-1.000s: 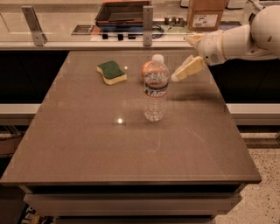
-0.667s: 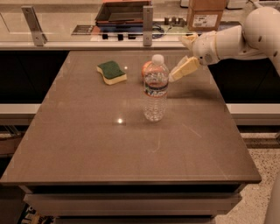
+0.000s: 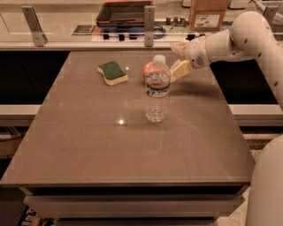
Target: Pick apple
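1. Gripper (image 3: 174, 61) hangs over the far right part of the table (image 3: 88, 145), at the end of a fat white arm (image 3: 247, 35); its two pale yellow fingers (image 3: 180, 69) are spread wide apart and hold nothing.
2. One finger points up and back; the other one points down and to the left, with its tip just beside the top half of the water bottle (image 3: 157, 88).
3. The apple (image 3: 146, 69) sits on the table just to the left of that lower finger; it looks close to the tip, but I cannot tell if they touch; the bottle stands in front of the apple and hides most of it, so only a small orange-red round bit shows at the bottle's left edge.
4. The bottle has a paper band with dark marks on it; the words are too small to read; a cardboard box (image 3: 208, 13) at the back has a white sticker, and I cannot read that one either.
5. The bottle is clear, bumpy plastic with a white cap and stands up straight; the sponge (image 3: 112, 73) is green on top and yellow below, with wavy sides, and lies flat well to the left of the apple; the table top is brown, smooth and a little shiny.
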Available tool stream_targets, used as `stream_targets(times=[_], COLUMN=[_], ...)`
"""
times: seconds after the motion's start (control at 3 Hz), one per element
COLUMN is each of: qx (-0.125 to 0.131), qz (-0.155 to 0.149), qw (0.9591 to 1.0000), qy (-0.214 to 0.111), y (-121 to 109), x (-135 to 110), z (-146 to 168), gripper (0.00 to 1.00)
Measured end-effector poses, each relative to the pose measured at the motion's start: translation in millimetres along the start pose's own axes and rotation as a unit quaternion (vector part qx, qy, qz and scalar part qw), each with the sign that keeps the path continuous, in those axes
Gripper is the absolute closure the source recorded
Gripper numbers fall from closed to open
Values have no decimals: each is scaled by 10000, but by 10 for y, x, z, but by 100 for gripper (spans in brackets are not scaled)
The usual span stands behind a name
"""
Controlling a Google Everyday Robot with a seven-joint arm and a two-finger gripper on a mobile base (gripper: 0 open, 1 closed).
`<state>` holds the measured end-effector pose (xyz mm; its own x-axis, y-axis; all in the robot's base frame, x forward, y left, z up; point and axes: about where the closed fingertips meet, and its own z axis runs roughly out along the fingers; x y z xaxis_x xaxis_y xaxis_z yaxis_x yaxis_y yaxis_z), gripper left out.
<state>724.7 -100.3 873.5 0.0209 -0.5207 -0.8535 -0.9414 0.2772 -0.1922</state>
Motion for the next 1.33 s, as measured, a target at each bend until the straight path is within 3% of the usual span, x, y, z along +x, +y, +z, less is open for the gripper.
stream_targets(times=[0.67,1.33], qx=[-283,-568], qz=[414,580], qw=[9987,9956], qy=[-133,-460], y=[83,197], x=[45,-44], z=[229,434], gripper=[0,0])
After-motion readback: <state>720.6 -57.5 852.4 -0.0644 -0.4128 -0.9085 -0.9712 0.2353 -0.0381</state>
